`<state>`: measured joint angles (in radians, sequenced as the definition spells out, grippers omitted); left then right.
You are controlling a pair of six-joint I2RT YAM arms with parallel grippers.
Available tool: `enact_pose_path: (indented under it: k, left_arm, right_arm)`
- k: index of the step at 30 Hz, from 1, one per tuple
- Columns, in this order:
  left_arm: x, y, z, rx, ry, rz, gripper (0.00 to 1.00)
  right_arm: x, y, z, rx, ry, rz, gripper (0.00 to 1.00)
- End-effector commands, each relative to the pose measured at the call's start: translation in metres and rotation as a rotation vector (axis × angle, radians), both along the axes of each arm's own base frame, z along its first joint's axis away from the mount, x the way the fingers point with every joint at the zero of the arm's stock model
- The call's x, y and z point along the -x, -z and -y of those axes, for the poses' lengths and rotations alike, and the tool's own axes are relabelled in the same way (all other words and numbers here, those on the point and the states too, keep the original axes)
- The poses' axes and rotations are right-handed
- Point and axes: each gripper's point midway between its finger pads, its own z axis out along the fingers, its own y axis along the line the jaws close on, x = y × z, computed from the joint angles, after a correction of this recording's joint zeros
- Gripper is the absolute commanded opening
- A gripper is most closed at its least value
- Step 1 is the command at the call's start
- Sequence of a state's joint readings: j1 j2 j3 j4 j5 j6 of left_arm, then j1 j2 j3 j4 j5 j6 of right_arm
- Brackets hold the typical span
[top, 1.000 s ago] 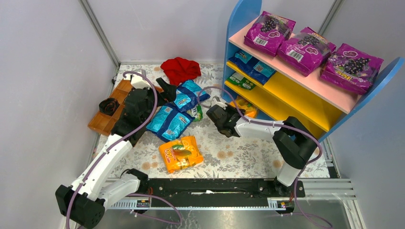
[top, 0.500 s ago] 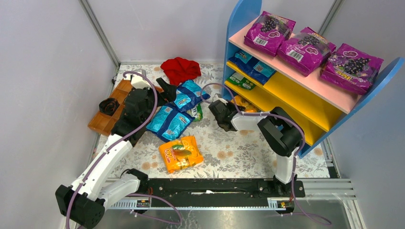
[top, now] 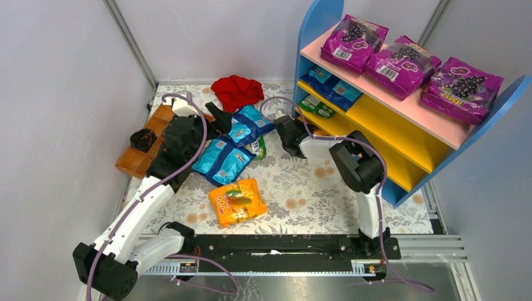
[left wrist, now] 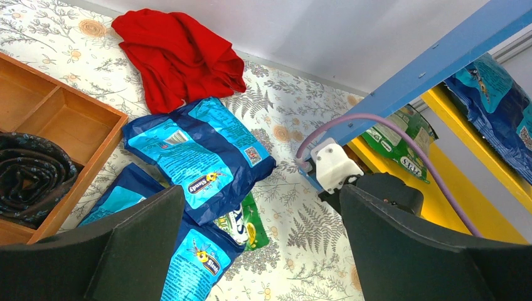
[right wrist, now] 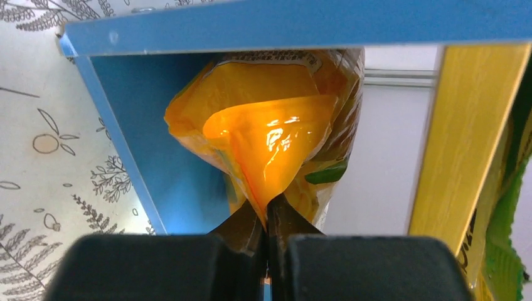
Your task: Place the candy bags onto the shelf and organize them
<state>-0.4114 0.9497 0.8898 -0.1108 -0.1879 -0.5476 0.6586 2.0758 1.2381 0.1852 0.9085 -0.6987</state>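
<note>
Grey walls enclose a counter (top: 313,188) covered in a pale leaf-print cloth, seen from above. At the right stands the shelf (top: 312,37), with blue side panels, a pink top board and yellow lower boards. The right tool (right wrist: 268,216) reaches into the shelf's bottom compartment at its left end. Its jaws are pinched tight on a fold of an orange candy bag (right wrist: 270,132), which sits just inside the blue side panel. The left tool (left wrist: 260,251) hangs with its jaws spread wide, holding nothing, close to two blue candy bags (left wrist: 201,157) that overlap on the counter. A green candy bag (left wrist: 241,222) peeks out from under them. A second orange bag (top: 237,202) lies alone nearer the arm bases. One more blue bag lies on the shelf's upper yellow board, with a green one (top: 317,106) on the board below. Three magenta grape bags (top: 401,63) rest on the pink board. A red cloth (top: 237,91) is crumpled by the back wall. A wooden tray (top: 160,116) at the left holds a dark rolled item (top: 143,138).
</note>
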Motion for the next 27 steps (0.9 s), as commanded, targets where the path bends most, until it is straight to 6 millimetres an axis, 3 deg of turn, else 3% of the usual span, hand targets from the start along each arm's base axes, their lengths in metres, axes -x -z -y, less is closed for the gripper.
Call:
enact_pose_path:
  k: [1, 6, 11, 14, 19, 23, 25, 27]
  left_arm:
    - [-0.003, -0.011, 0.000, 0.006, -0.009, 0.039, 0.99]
    - [-0.003, -0.010, 0.000, 0.004, -0.010, 0.037, 0.99]
    - [-0.003, -0.010, 0.000, 0.007, -0.008, 0.037, 0.99]
    - [-0.003, -0.010, 0.002, 0.011, -0.001, 0.039, 0.99]
    - [-0.001, -0.014, 0.001, 0.020, 0.000, 0.049, 0.99]
    - [0.001, -0.018, 0.001, 0.028, 0.003, 0.061, 0.99]
    - [0.002, -0.020, 0.001, 0.029, 0.002, 0.065, 0.99]
    - [0.003, -0.021, 0.001, 0.031, 0.003, 0.068, 0.99]
  right_arm:
    - [-0.015, 0.008, -0.020, -0.074, -0.040, -0.009, 0.00]
    - [-0.014, 0.004, -0.023, -0.102, -0.032, -0.015, 0.31]
    - [0.019, -0.016, -0.042, -0.258, -0.055, -0.108, 0.60]
    - [0.055, -0.025, -0.062, -0.319, -0.092, -0.152, 0.74]
    - [0.133, -0.027, -0.088, -0.516, -0.106, -0.292, 0.81]
    - [0.196, -0.030, -0.126, -0.882, -0.123, -0.440, 0.92]
    - [0.223, -0.037, -0.154, -1.121, -0.146, -0.534, 0.99]
    - [0.247, -0.050, -0.184, -1.355, -0.186, -0.648, 1.00]
